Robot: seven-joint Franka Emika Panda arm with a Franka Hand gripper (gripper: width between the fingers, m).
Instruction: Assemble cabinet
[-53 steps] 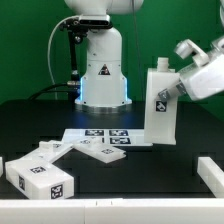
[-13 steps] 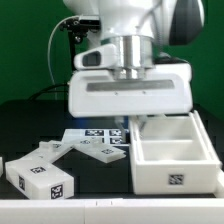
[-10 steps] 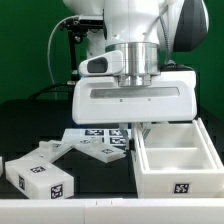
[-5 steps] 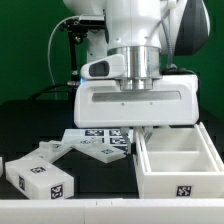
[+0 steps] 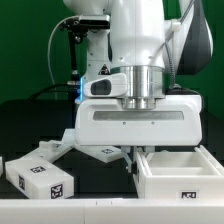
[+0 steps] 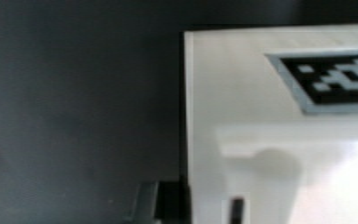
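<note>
The cabinet body, an open white box (image 5: pixel 180 176) with a tag on its front, sits low at the exterior view's right with its open side up. My gripper (image 5: pixel 136 160) hangs over the box's left wall, and the wide white hand fills the middle of the view. In the wrist view the white wall with a tag (image 6: pixel 345 76) runs between my dark fingers (image 6: pixel 165 200), so my gripper (image 6: pixel 202 202) is shut on that wall. A second white cabinet box piece (image 5: pixel 40 178) with tags lies at the exterior view's left.
A white tagged panel (image 5: pixel 105 153) lies on the black table behind my hand. A small white piece (image 5: pixel 2 163) shows at the left edge. The arm's base (image 5: pixel 92 70) stands at the back. The marker board is mostly hidden by my hand.
My gripper and the box it holds have moved lower and nearer the camera. Seconds ago the box was held upright at the right.
</note>
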